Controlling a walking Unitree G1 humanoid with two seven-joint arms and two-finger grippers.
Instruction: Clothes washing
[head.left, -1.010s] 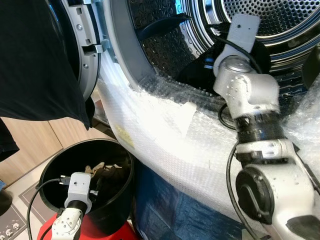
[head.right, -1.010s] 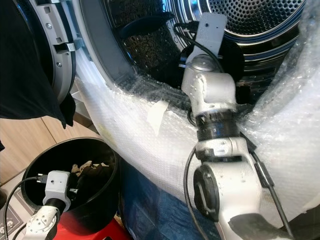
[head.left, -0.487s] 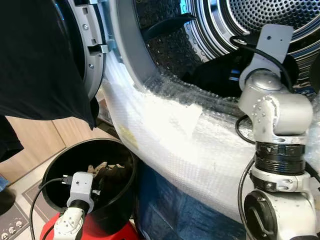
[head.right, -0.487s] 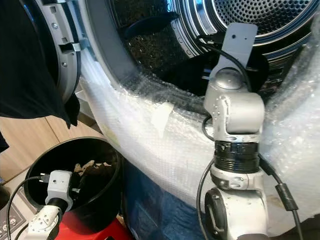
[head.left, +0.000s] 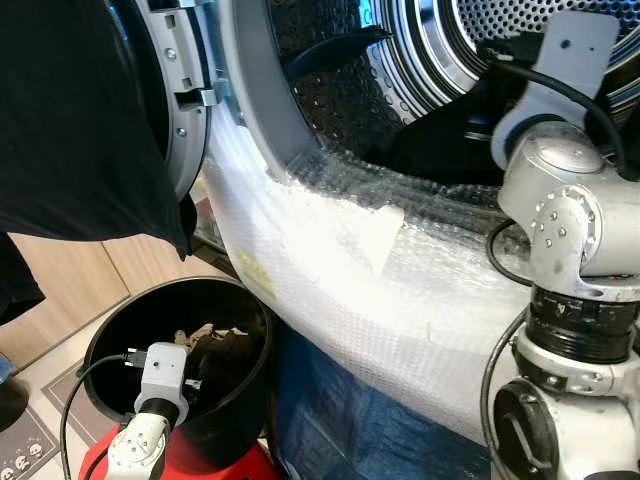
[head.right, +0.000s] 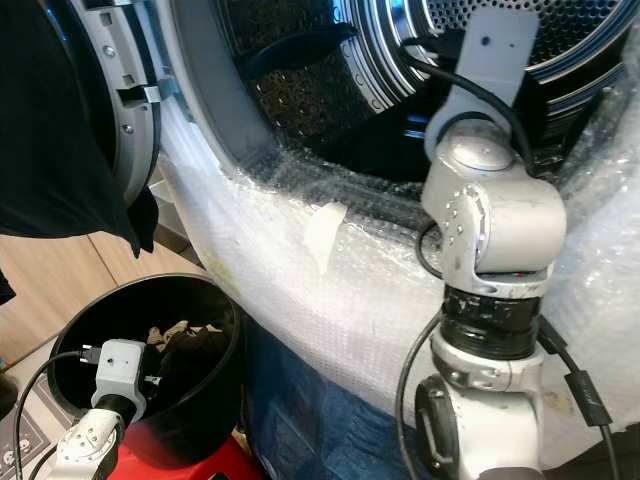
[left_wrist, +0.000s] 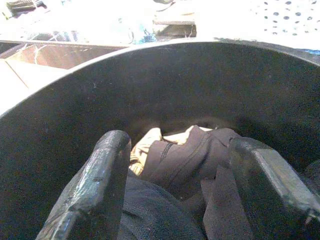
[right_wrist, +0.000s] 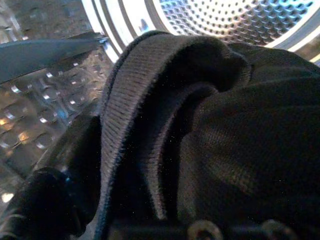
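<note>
The washing machine's steel drum (head.left: 420, 60) stands open in front of me. A dark garment (head.left: 440, 135) lies at the drum's lower lip. My right arm (head.left: 565, 210) reaches into the drum. In the right wrist view the right gripper (right_wrist: 170, 145) is open, one black finger (right_wrist: 60, 185) shows, and the garment's ribbed hem (right_wrist: 135, 110) drapes over the rest. A black bucket (head.left: 110, 345) at lower left holds dark and beige clothes (head.left: 215, 350). My left gripper (left_wrist: 182, 190) hangs open just above those clothes (left_wrist: 180, 155).
Bubble wrap (head.left: 380, 290) covers the washer's front rim. The round door (head.left: 185, 90) stands open at left with a black cloth (head.left: 70, 120) hanging over it. A blue bag (head.left: 340, 420) sits under the washer. The bucket rests on a red stool (head.left: 250, 468).
My right arm has swung to the right and reached further up into the drum. The left arm stays over the bucket. The camera has shifted slightly.
</note>
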